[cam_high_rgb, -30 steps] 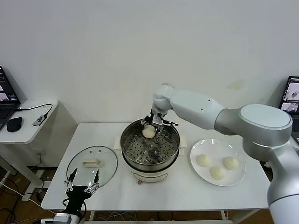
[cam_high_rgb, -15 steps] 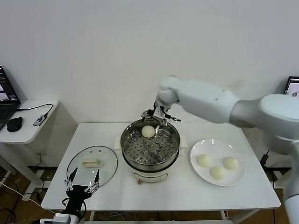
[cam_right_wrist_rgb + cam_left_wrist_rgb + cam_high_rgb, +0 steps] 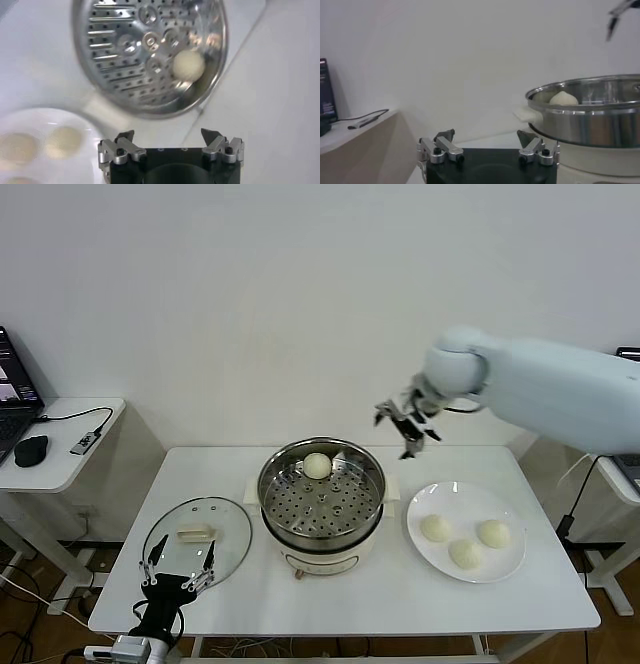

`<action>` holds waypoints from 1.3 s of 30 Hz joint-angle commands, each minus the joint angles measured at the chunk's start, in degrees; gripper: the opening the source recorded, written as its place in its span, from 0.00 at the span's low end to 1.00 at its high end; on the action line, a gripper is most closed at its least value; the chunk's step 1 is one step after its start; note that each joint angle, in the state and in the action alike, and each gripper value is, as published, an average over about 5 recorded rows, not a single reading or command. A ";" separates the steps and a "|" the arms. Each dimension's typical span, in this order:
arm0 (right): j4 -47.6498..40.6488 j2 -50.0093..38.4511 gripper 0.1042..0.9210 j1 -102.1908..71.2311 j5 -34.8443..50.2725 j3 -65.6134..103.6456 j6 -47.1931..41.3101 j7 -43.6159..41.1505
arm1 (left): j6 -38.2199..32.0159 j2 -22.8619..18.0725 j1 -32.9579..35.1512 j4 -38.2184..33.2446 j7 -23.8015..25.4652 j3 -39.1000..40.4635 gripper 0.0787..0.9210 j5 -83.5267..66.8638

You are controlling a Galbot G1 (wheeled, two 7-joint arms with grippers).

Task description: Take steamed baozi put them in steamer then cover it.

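The steel steamer (image 3: 321,496) stands mid-table on its cream base. One cream-white baozi (image 3: 317,466) lies on the perforated tray at the far side; it also shows in the right wrist view (image 3: 188,65) and the left wrist view (image 3: 563,98). Three more baozi (image 3: 436,528) (image 3: 466,553) (image 3: 493,533) lie on the white plate (image 3: 510,565) to the right. My right gripper (image 3: 406,424) is open and empty, raised in the air between steamer and plate. The glass cover (image 3: 197,534) lies flat left of the steamer. My left gripper (image 3: 178,568) is open and empty, raised above the table's front left.
A side table (image 3: 60,446) at the far left carries a laptop, a mouse (image 3: 31,449) and a cable. A screen (image 3: 624,389) stands at the far right. The wall is close behind the table.
My right gripper rose and swung right, away from the pot toward the plate. The left arm has not moved.
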 commanded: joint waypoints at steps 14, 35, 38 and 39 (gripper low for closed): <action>-2.52 -12.41 0.88 -27.87 -8.53 17.31 -4.28 0.00 | 0.19 0.04 -0.34 1.27 0.14 -0.42 0.88 0.50; -14.03 1.57 0.88 -38.30 -11.89 24.00 -3.10 1.61 | 0.04 -0.94 0.55 0.94 0.10 -1.39 0.88 1.51; -15.25 2.19 0.88 -39.19 -13.20 24.46 -2.79 1.80 | 0.02 -0.97 0.51 1.00 0.09 -1.39 0.88 1.51; -15.76 2.44 0.88 -39.45 -13.65 24.68 -2.60 1.92 | 0.01 -0.98 0.48 1.04 0.09 -1.38 0.88 1.51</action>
